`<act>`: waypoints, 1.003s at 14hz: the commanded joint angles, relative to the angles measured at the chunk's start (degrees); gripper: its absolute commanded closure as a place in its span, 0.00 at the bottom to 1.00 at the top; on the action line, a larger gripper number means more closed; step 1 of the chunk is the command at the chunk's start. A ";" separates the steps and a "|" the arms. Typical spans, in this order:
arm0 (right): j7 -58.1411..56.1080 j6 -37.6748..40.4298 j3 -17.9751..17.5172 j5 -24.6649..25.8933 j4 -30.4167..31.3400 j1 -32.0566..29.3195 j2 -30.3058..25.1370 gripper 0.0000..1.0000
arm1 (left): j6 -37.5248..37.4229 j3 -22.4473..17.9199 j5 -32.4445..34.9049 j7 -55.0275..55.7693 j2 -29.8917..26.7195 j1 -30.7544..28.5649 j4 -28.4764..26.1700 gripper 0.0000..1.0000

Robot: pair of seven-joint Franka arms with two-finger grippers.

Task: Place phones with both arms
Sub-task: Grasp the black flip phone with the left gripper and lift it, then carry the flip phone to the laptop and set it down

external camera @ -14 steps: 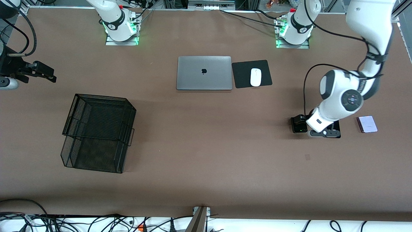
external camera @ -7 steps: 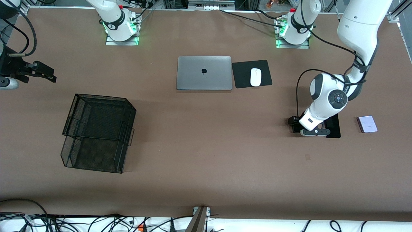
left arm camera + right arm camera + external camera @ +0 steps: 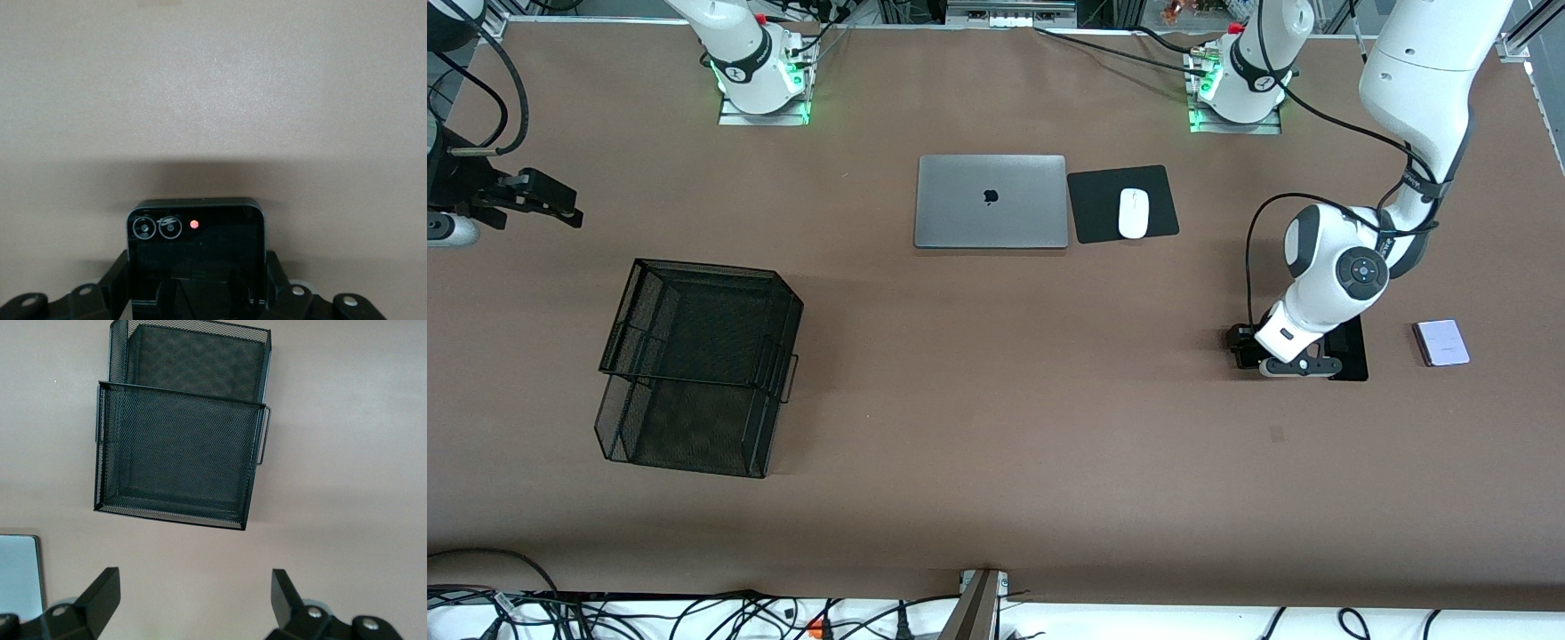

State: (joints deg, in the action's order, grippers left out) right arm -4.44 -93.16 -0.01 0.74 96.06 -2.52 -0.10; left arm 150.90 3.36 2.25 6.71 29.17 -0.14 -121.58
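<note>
My left gripper (image 3: 1249,348) is down at the table near the left arm's end, shut on the squarish black phone (image 3: 197,233). Its fingers press the phone's two side edges, and the phone's twin lenses and a red dot show in the left wrist view. From the front, only an edge of that phone (image 3: 1234,340) shows past the wrist. A long slim black phone (image 3: 1350,351) lies right beside it, partly under the arm. The pale lavender phone (image 3: 1440,343) lies farther toward the table's end. My right gripper (image 3: 193,600) hangs open and holds nothing; the right arm waits.
A black two-tier mesh tray (image 3: 698,364) stands toward the right arm's end, and the right wrist view also shows this tray (image 3: 180,447). A closed grey laptop (image 3: 991,201) and a white mouse (image 3: 1133,213) on a black pad (image 3: 1094,209) lie near the bases.
The left arm came down over the squarish black phone, and its fingers went from open to shut on the phone's sides. The right arm has not moved.
</note>
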 commanded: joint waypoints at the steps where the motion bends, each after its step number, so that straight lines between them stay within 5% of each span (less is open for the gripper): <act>1: -0.75 -0.09 0.54 -0.83 0.36 0.41 -0.86 0.00 | -11.79 0.85 -0.93 0.24 -2.97 0.49 5.62 0.87; 3: -0.75 -0.09 0.54 -0.83 0.36 0.41 -0.86 0.00 | -23.75 4.18 -0.94 0.41 -2.80 0.58 14.05 0.87; 5: -0.75 0.00 0.54 -0.83 0.36 0.41 -0.86 0.00 | -27.49 9.27 -0.94 3.12 -2.19 1.36 18.47 0.85; 8: -0.84 0.09 0.54 -0.83 0.36 0.41 -0.86 0.00 | -27.15 14.38 -0.94 10.65 4.03 6.79 25.66 0.85; 11: -0.84 0.00 0.54 -0.83 0.36 0.41 -0.86 0.00 | -26.36 14.39 -0.93 24.81 12.11 16.72 35.24 0.83; 14: -0.84 0.09 0.54 -0.74 0.36 0.41 -0.86 0.00 | -13.31 14.31 -0.85 32.47 17.05 23.85 36.86 0.83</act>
State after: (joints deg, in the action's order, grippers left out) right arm -4.46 -93.16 0.05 0.74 96.06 -2.44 -0.10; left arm 132.28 18.30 2.12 35.63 41.83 20.45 -88.96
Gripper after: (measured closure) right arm 0.000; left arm 0.194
